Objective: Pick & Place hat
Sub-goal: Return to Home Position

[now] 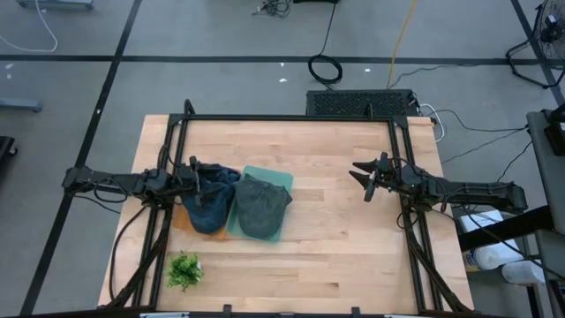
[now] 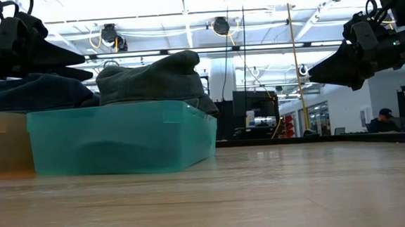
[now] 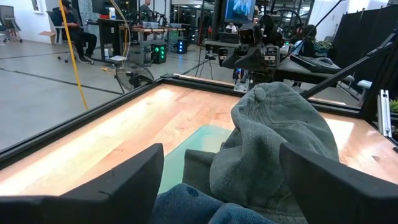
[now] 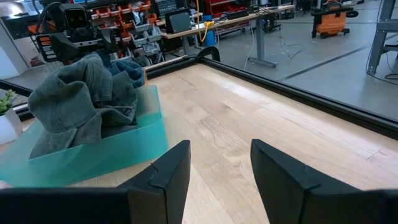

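A grey-green hat [image 1: 261,208] [image 3: 280,143] lies crumpled in a teal bin [image 1: 265,177] [image 2: 119,140], bulging above its rim. A blue hat [image 1: 210,201] [image 2: 32,92] lies heaped on an orange bin [image 1: 181,216] just left of it. My left gripper [image 1: 199,172] [image 3: 221,180] stands open and level over the blue hat's far part, its fingers wide on either side of the blue cloth [image 3: 193,205]; whether they touch it I cannot tell. My right gripper [image 1: 362,179] [image 4: 221,165] hangs open above bare wood at the table's right, nothing between its fingers.
A small green plant in a white pot [image 1: 184,269] stands near the front left corner. A black frame [image 1: 291,117] runs round the table's edges. Bare wood [image 1: 335,230] stretches between the bins and my right gripper. People sit at desks far behind the table.
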